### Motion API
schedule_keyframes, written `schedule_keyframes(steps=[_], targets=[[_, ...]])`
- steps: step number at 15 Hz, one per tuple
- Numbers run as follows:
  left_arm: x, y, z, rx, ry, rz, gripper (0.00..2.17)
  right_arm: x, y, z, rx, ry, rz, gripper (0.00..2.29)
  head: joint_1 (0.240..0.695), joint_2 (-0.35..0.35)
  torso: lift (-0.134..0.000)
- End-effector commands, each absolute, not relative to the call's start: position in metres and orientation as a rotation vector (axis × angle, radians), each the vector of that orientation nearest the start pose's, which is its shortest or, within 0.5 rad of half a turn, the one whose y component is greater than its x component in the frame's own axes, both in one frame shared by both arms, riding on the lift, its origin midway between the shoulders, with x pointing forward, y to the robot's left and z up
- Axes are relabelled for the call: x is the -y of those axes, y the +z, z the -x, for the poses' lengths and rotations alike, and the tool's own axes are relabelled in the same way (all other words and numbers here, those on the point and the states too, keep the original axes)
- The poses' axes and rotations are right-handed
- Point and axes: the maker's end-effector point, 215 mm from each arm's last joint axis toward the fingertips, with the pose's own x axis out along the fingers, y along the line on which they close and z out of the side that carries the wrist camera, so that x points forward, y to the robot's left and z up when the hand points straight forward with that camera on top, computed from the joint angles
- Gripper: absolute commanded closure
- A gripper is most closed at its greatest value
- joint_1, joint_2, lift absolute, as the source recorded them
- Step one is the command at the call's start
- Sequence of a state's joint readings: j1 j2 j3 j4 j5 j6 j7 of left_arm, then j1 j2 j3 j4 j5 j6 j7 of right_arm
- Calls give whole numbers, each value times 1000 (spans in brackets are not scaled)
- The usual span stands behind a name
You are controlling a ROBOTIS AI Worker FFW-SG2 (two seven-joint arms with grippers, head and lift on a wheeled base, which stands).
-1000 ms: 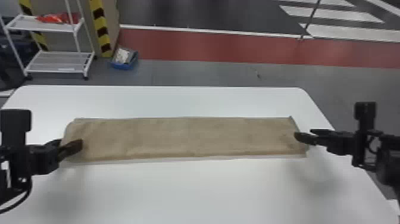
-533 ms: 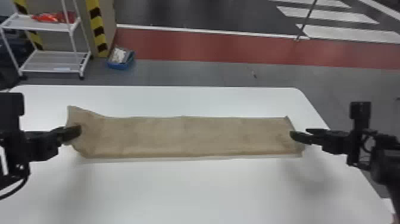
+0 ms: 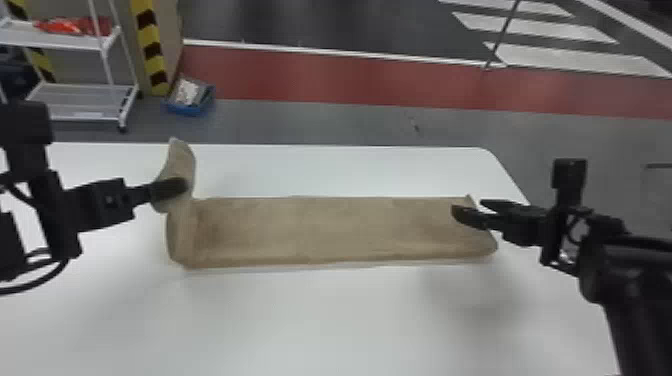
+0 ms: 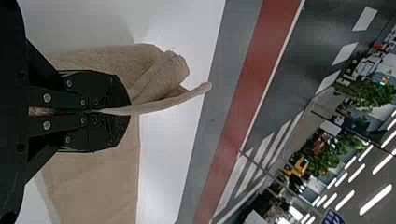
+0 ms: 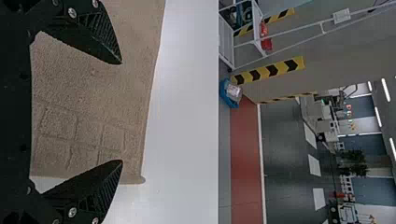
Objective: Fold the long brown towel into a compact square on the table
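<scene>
partly hidden: towel end, in jaws of left gripper.

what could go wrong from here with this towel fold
The left gripper pinches only a thin edge of the towel, so it might slip free. The lifted end is bunched and curled, so the fold could land crooked. The right gripper's open fingers sit over the other end and might snag it.
</scene>
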State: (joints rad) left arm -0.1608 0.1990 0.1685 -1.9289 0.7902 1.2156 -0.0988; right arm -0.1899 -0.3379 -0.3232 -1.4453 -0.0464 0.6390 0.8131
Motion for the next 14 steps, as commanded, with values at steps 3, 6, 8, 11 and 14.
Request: schedule_keyframes(steps=[3,6,8,11,14], targets=[[-104,-256,-549,-549,-650,602,1420,328,-396,-569,-450,454,-162,100,695,-225,-128],[-90,-229,-512,-607,-798,677,1420,269,-412,-570,-471,525,-166,343,690,-217,-128],[-88,-216,-502,-602,-839,689,1420,217,-411,-573,-439,593,-195,758,695,-190,-128],[-95,-191,-501,-565,-875,697,1420,135,-417,-571,-431,695,-174,1622,695,-137,-128],[-102,-180,-508,-546,-861,681,1420,69,-420,-572,-413,767,-157,1649,693,-36,-128]])
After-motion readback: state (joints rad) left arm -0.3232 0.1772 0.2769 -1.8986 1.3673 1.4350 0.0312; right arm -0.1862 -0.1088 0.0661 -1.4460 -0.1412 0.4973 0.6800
